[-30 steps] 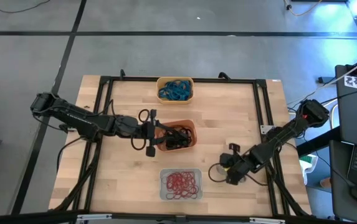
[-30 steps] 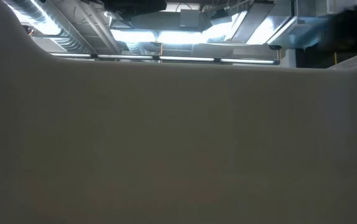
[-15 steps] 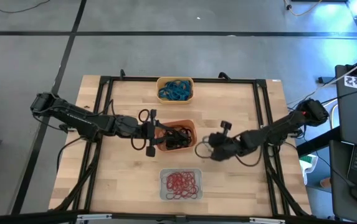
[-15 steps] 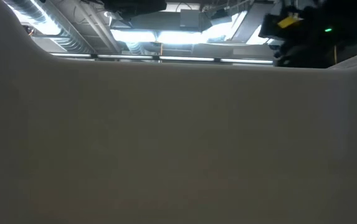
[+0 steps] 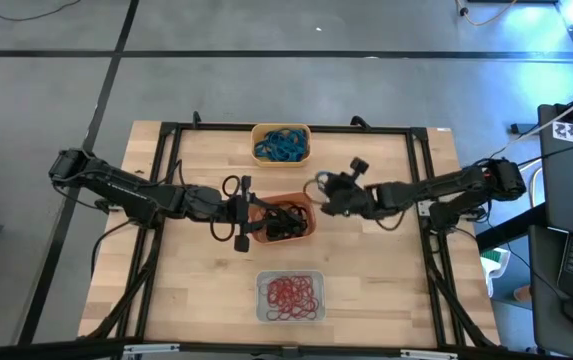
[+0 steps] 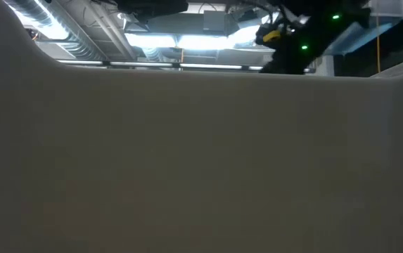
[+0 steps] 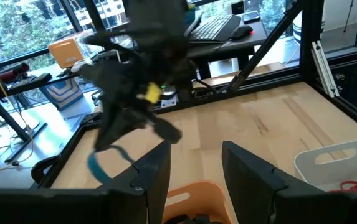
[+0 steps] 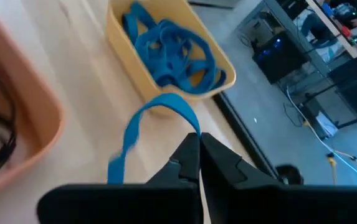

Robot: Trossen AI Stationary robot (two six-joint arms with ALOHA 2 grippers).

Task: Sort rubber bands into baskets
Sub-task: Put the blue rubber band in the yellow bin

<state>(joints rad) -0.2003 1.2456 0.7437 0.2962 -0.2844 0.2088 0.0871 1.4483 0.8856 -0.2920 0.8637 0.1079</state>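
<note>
Right gripper (image 5: 318, 187) is clamped tight on a blue band (image 8: 156, 134), which dangles over bare table (image 5: 386, 260) between the red-orange basket (image 5: 306, 215) and the yellow basket (image 5: 281, 129). Left gripper (image 5: 256, 218) hovers well above the red-orange basket with its fingers (image 7: 156, 171) spread; nothing visible between them. Black bands (image 5: 284, 220) are partly covered by that gripper. Red bands (image 5: 292, 294) lie in the pale basket (image 5: 290, 316). The low view is almost wholly blocked by a blank wall.

pale basket wall (image 6: 187, 161) filling view, dark arm (image 6: 306, 35) above, ceiling lights (image 6: 187, 42)
</note>
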